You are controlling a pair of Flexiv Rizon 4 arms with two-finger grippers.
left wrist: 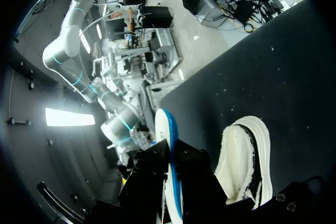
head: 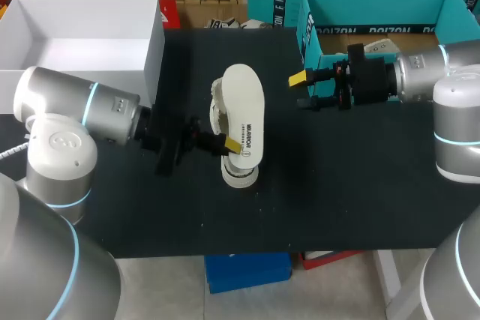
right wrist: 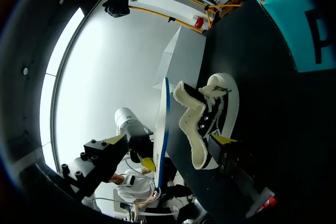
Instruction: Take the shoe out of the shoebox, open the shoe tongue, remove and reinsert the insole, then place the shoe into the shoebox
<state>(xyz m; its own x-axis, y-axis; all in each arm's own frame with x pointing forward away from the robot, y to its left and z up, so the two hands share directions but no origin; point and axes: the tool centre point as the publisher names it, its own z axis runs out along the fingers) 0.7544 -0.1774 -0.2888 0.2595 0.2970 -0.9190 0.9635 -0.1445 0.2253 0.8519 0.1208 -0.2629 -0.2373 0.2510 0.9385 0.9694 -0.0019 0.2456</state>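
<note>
In the head view my left gripper [head: 231,144] is shut on the edge of a white insole [head: 244,106] and holds it flat just above the shoe [head: 238,176] at the table's middle. The shoe is dark with a white sole and a fleecy lining [head: 217,107]. In the left wrist view the insole [left wrist: 168,145] shows edge-on, white with a blue rim, clamped in my left gripper [left wrist: 172,179], with the shoe [left wrist: 244,161] beside it. My right gripper [head: 304,90] stands open right of the shoe, apart from it. From the right wrist, the insole [right wrist: 164,124] and shoe [right wrist: 210,114] lie ahead of the open right gripper [right wrist: 168,140].
The teal shoebox [head: 311,39] stands open at the back right, behind my right arm; its wall [right wrist: 294,19] also shows in the right wrist view. A white box [head: 154,50] stands at the back left. The black table mat [head: 337,185] spreads in front.
</note>
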